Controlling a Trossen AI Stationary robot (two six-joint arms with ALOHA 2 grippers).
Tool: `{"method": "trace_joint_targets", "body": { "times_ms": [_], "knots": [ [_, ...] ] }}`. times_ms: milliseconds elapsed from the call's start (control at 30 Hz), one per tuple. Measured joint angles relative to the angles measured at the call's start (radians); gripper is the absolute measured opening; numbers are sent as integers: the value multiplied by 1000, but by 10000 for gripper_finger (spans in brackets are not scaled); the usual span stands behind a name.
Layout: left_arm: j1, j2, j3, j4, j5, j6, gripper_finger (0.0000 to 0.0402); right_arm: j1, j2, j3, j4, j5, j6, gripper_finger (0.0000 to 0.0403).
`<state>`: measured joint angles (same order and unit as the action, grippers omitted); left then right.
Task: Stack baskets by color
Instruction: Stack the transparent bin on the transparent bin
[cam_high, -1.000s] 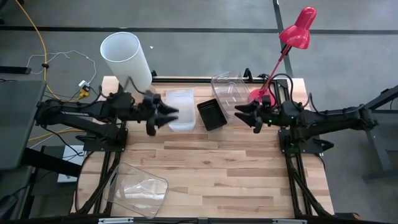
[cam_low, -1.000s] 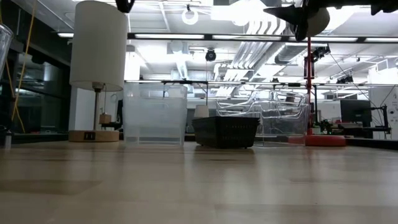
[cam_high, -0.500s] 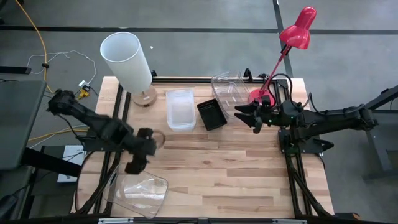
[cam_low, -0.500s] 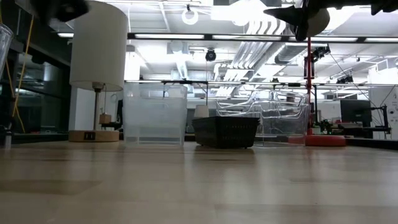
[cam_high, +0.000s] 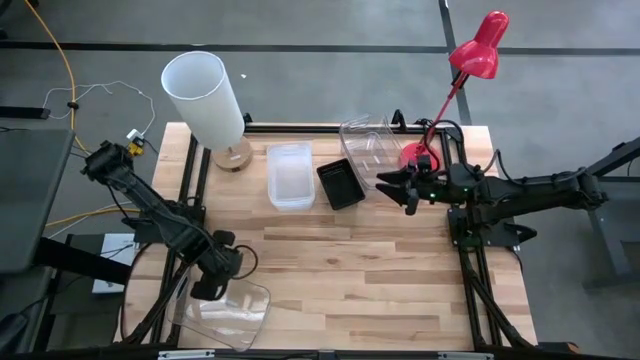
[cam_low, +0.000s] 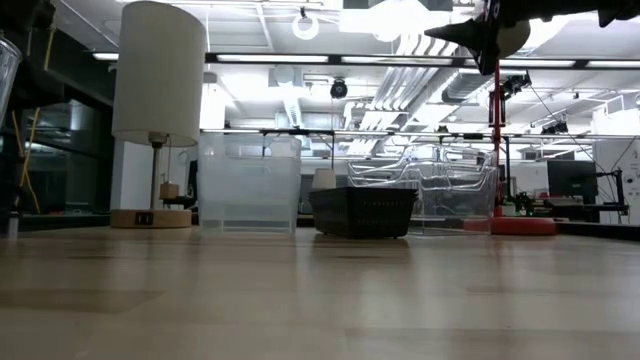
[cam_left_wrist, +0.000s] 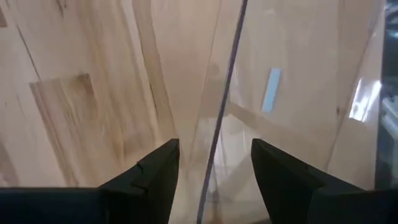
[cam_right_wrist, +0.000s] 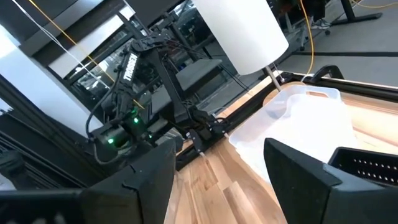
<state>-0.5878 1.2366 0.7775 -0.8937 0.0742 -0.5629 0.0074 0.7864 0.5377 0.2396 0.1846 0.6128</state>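
A frosted white basket (cam_high: 290, 176) and a black basket (cam_high: 340, 183) stand side by side on their bases at the table's far side. A clear tub (cam_high: 368, 140) sits behind the black basket. A second clear tub (cam_high: 228, 310) rests at the near left corner. My left gripper (cam_high: 208, 288) points down over that tub's far left edge. It is open, with the tub's clear wall (cam_left_wrist: 225, 93) running between its fingers (cam_left_wrist: 155, 180). My right gripper (cam_high: 400, 186) hangs open and level above the table, right of the black basket (cam_right_wrist: 367, 165).
A white cylindrical lampshade (cam_high: 205, 95) on a wooden base stands at the far left corner. A red desk lamp (cam_high: 478, 45) stands at the far right. Bare wood (cam_high: 350, 270) lies across the table's middle and near right.
My left gripper has swung from beside the frosted white basket toward the table's near left corner. It has come down and tipped from level to pointing down over the near clear tub. The baskets have stayed where they were.
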Motion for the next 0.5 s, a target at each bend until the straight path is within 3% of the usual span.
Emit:
{"method": "trace_joint_targets", "body": {
  "times_ms": [200,500],
  "knots": [
    [-18,40,-19,30,-23,24,186,0,0,0,-16,7,-9,232],
    [-7,219,-20,99,-15,104,186,-1,0,0,-21,14,-8,232]
  ]
}}
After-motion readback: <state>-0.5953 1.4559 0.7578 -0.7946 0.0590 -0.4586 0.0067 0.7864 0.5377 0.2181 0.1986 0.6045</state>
